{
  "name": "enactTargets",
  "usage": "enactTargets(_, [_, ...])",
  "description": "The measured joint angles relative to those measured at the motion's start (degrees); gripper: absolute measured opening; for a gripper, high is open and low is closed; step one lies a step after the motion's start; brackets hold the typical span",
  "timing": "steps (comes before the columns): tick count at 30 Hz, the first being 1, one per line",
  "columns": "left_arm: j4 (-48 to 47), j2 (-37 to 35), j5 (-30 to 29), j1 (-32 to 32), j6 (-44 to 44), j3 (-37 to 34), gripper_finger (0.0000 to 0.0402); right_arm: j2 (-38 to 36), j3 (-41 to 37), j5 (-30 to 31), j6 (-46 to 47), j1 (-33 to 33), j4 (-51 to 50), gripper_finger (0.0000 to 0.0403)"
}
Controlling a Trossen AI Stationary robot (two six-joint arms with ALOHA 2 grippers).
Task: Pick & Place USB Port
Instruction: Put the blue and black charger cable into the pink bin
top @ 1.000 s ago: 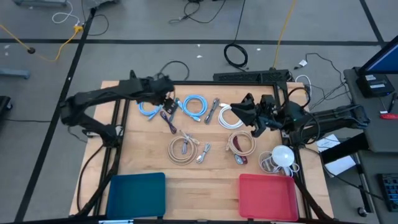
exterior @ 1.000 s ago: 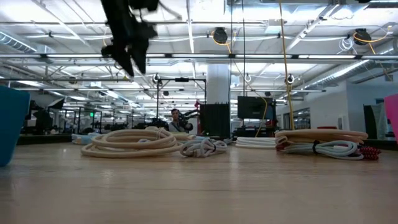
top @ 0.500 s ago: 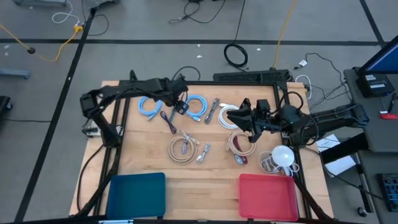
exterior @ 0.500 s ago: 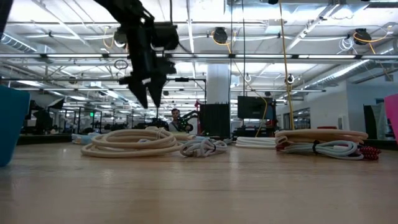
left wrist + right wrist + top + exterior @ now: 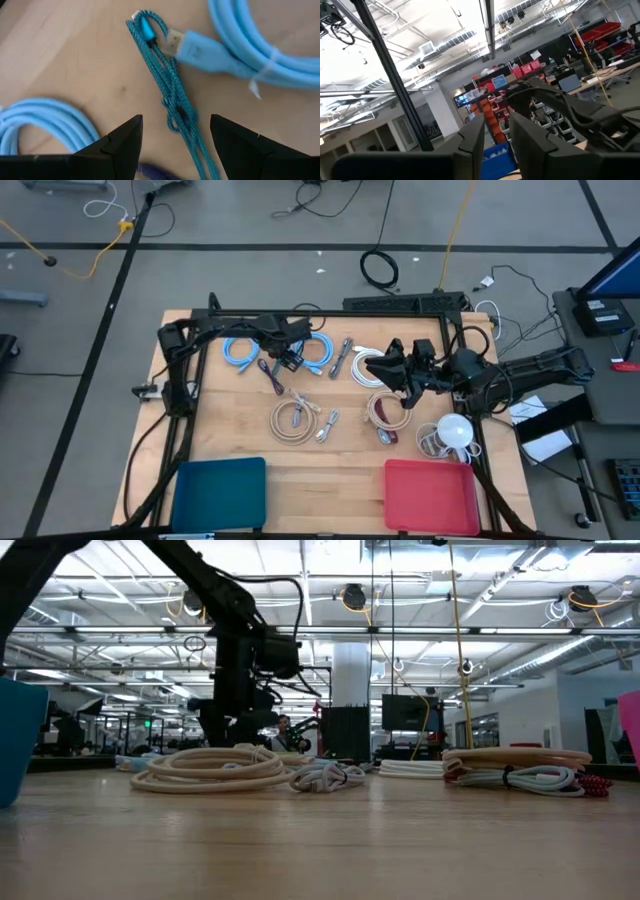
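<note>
A thin teal braided cable (image 5: 172, 90) lies bundled on the table between two light blue cable coils (image 5: 240, 352) (image 5: 315, 350). My left gripper (image 5: 175, 122) (image 5: 285, 356) hangs low over it, open, one finger on either side of the bundle and touching nothing. A metal plug of the light blue cable (image 5: 175, 40) lies beside the teal bundle. My right gripper (image 5: 385, 366) is held over the white cable coil (image 5: 368, 366), fingers a narrow gap apart, holding nothing.
More coiled cables lie mid-table: a beige coil (image 5: 290, 420), a small pale coil (image 5: 326, 425), a beige and red coil (image 5: 388, 412) and a white coil under a white round thing (image 5: 452, 432). A blue bin (image 5: 220, 490) and a red bin (image 5: 430, 492) stand at the near edge.
My left gripper has come down from high above the table to just over the cables and has moved a little toward the table's right and near edge. My right gripper has shifted slightly toward the table's near edge, then stayed still.
</note>
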Motion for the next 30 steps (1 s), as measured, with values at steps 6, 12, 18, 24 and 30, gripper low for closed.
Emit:
enactTargets(6, [1.83,2.77,2.03,2.0,-0.19,0.26,0.0208,0.0,0.0,0.0,0.0,0.39,0.14,0.0084])
enactTargets(12, [1.46,2.45,5.47,3.02,0.93,0.16,0.0032,0.0,0.0,0.05,-0.29,1.1,0.17,0.0084])
enactTargets(18, [-5.21,-2.45,3.67,3.23,-0.5,-0.31,0.0025,0.0,0.0,0.02,-0.43,1.11,0.16,0.0084])
enactTargets(24, [-13.42,-16.34,4.01,0.92,-0.79,-0.22,0.0025,0.0,0.0,-0.01,-0.34,1.11,0.12,0.0084])
enactTargets(30, [-16.71,-34.3,12.78,-10.88,-8.53,-0.13,0.0024,0.0,0.0,-1.65,2.62,1.1,0.12,0.0084])
